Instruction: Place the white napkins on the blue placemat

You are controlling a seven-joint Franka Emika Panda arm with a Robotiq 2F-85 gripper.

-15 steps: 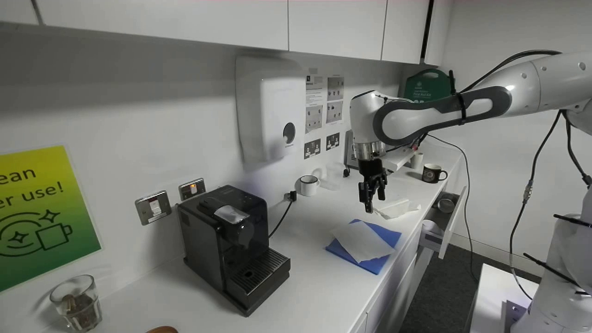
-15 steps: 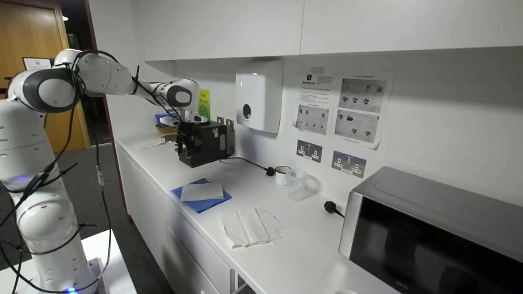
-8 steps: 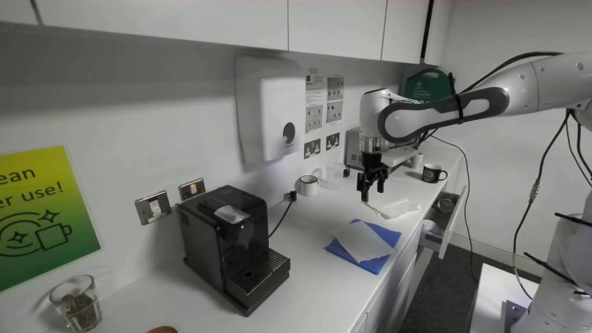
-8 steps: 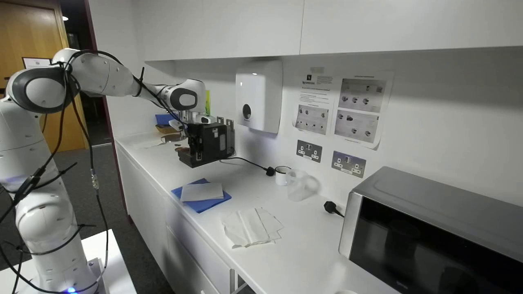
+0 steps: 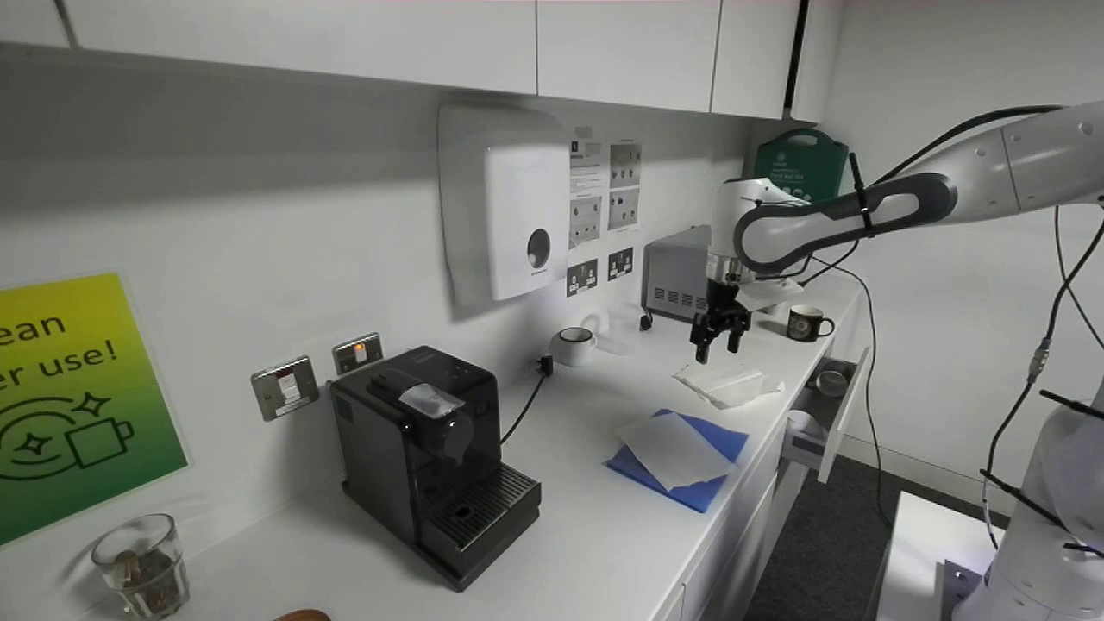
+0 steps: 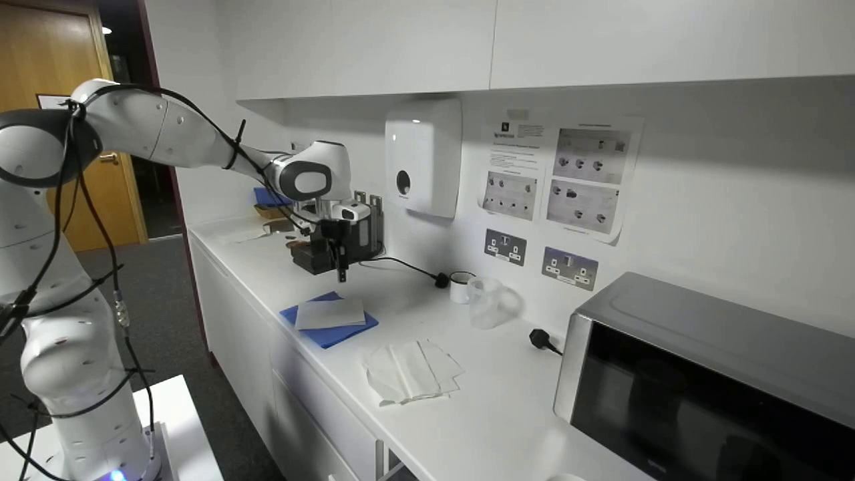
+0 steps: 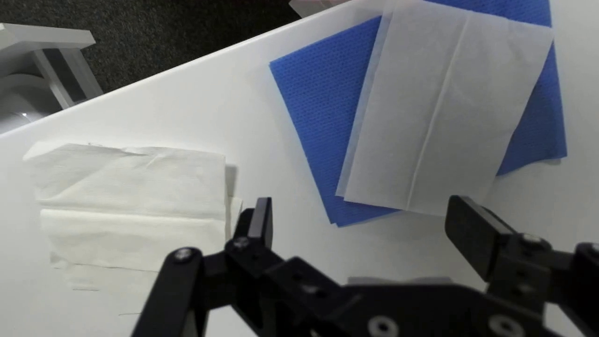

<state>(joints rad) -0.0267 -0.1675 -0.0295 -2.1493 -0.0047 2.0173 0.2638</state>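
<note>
The blue placemat point(image 7: 318, 98) lies flat by the counter's front edge, with one folded white napkin point(image 7: 449, 107) lying askew on it. Beside the mat, towards the microwave, more white napkins point(image 7: 135, 196) rest in a loose, overlapping pile on the bare counter; both exterior views show this pile point(image 6: 411, 374) too. My gripper point(image 7: 362, 208) stands open above the counter, nothing between its fingers. In the wrist view its left finger covers a bit of the pile's edge, and its right finger overlaps a corner of the napkin on the mat. An exterior view has the gripper point(image 5: 718, 348) raised above the pile.
A black coffee machine point(image 5: 431, 466) and a grey microwave point(image 6: 668, 374) stand on the counter. Against the wall are a white mug point(image 6: 462, 287) and a clear jug point(image 6: 485, 304). A drawer point(image 5: 841, 414) hangs open below the front edge. Cupboards point(image 5: 621, 52) run overhead.
My gripper has moved away from the coffee machine towards the microwave side, and has turned. It stayed open throughout. The napkins and the placemat have not moved.
</note>
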